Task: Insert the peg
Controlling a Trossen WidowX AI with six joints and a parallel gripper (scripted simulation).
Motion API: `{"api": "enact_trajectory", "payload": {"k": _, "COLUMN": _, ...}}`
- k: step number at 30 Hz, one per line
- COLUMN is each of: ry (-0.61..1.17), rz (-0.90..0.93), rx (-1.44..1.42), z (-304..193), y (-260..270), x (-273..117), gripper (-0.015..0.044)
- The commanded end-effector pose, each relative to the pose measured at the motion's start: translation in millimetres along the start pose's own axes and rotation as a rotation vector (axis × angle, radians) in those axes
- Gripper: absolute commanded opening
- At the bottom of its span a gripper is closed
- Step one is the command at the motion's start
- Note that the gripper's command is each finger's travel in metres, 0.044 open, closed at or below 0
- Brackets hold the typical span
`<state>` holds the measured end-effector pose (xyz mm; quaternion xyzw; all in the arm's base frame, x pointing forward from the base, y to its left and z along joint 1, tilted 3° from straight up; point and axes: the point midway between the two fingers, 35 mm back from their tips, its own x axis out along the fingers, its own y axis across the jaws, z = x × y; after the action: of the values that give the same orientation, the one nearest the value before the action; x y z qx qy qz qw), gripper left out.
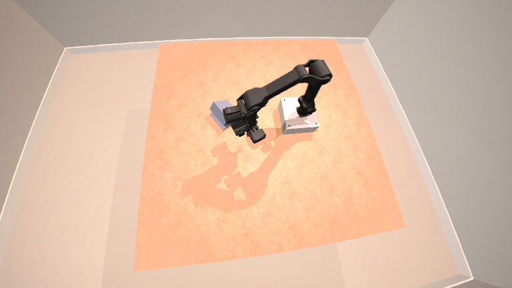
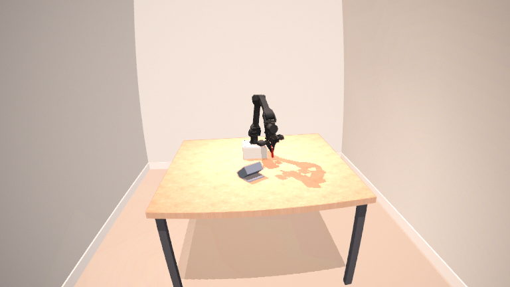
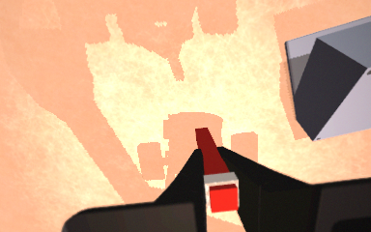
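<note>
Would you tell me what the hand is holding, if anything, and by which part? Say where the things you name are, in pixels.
The hand (image 1: pixel 247 135) (image 2: pixel 272 149) (image 3: pixel 209 154) holds the red peg (image 2: pixel 272 153) (image 3: pixel 211 154) near its top end, with the lower part sticking out.

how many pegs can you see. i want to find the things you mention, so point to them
1: the red peg (image 2: pixel 272 151) (image 3: pixel 211 154), between the gripper's fingers, away from the sloped panel (image 1: pixel 220 110) (image 2: pixel 251 170) (image 3: pixel 329 79). The arm could hide others.

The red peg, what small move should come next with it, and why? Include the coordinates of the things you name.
Probably carry the red peg (image 2: pixel 272 151) (image 3: pixel 212 155) sideways toward the sloped panel (image 1: pixel 222 109) (image 2: pixel 251 170) (image 3: pixel 330 77), keeping it raised: the tool (image 2: pixel 271 149) (image 3: pixel 209 154) is shut on it, while the panel stands off to one side in the wrist view.
</note>
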<state>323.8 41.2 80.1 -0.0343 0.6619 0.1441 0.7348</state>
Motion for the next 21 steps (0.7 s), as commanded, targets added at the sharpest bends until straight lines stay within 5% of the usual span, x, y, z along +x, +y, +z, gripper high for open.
{"api": "enact_trajectory", "payload": {"k": 1, "ry": -0.009, "rz": 0.011, "rx": 0.035, "z": -0.1, "y": -4.2, "x": -0.6, "gripper": 0.0000}}
{"api": "enact_trajectory", "payload": {"k": 21, "ry": -0.053, "rz": 0.052, "rx": 0.198, "z": -1.8, "y": -28.4, "x": -4.8, "gripper": 0.0000}}
